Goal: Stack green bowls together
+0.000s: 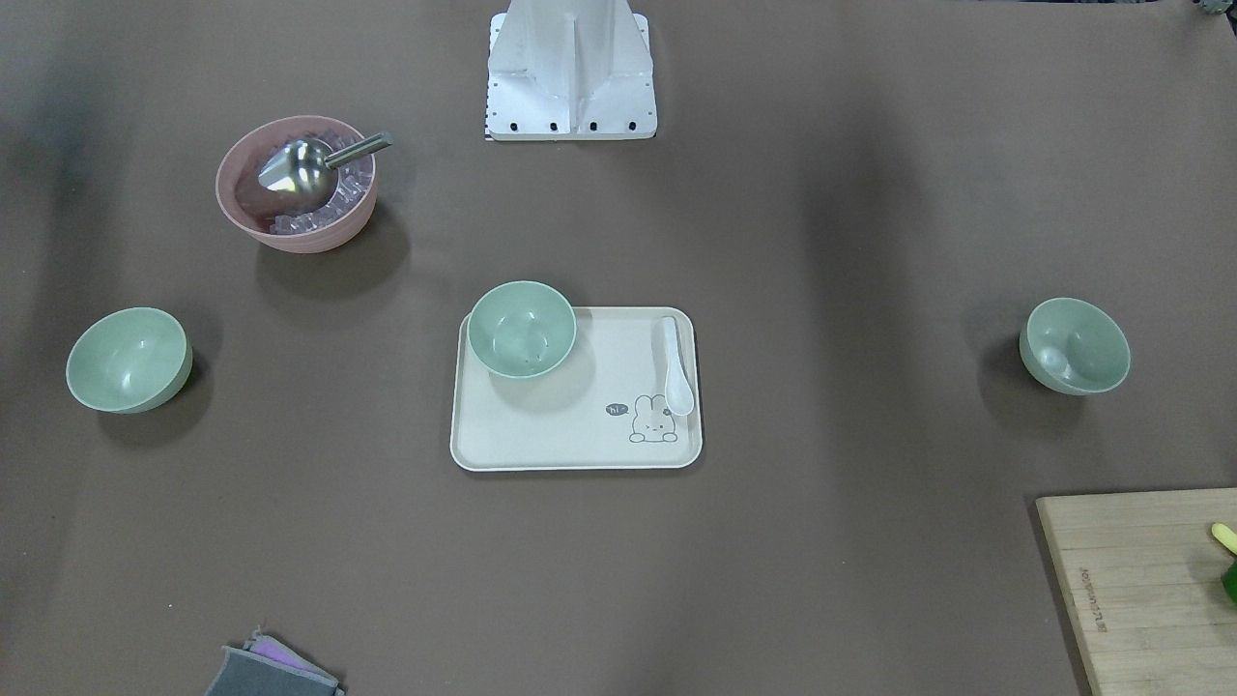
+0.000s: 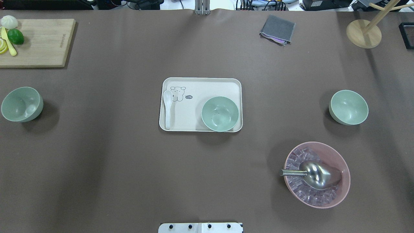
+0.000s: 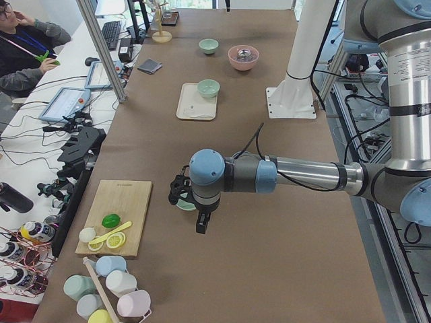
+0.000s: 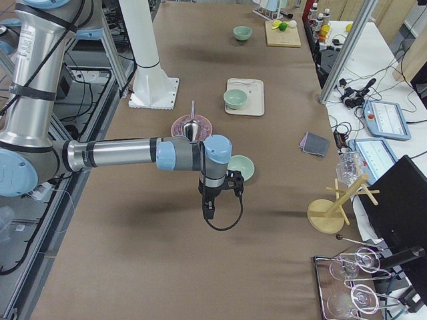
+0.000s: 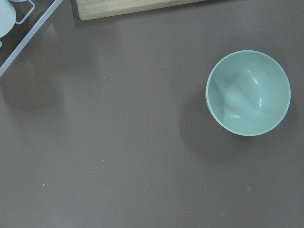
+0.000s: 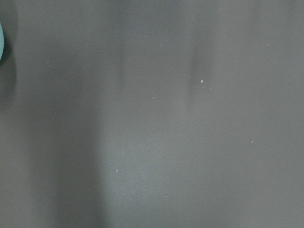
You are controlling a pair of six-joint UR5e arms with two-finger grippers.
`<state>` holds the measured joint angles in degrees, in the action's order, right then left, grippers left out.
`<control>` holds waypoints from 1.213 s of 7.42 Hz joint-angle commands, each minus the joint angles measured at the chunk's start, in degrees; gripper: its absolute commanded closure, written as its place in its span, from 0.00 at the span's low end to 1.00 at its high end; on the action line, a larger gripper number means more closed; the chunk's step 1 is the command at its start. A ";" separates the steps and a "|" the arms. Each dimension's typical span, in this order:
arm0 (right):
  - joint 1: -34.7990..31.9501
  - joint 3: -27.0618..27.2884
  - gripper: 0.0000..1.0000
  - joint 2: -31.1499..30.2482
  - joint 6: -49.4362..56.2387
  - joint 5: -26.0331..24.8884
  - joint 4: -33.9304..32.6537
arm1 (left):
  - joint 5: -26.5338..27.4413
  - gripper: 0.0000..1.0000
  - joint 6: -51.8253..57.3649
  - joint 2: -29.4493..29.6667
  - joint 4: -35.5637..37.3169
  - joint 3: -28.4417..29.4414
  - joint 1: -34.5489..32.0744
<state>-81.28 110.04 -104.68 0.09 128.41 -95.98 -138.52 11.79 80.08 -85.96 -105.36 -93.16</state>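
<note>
Looking overhead, you see three green bowls (image 2: 220, 114) well apart; only side views show left gripper (image 3: 179, 192) and right gripper (image 4: 234, 181), jaws' opening impossible to tell.

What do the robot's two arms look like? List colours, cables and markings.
The left arm and the right arm are silver-grey tubes with pale blue joint caps and dark bands. A white printed label sits on each upper section. A black cable arcs off the left forearm; another cable loops below the right wrist. The left gripper and right gripper are black.
</note>
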 commanded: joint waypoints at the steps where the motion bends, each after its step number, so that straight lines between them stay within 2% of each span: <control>1: -0.02 0.00 0.00 -0.09 0.00 0.00 0.00 | 0.00 0.02 0.16 -0.27 -0.17 -0.28 0.00; 4: -0.02 0.09 0.00 0.17 -0.09 -0.44 0.00 | -0.09 0.02 0.07 1.30 -0.35 -0.37 0.00; 9: -1.07 2.11 0.00 5.97 -0.79 -0.01 0.09 | 0.26 0.02 -0.19 8.32 0.17 1.03 0.18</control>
<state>-81.79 111.71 -99.87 -0.61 127.96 -95.87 -138.39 11.70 86.05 -86.09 -104.93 -93.06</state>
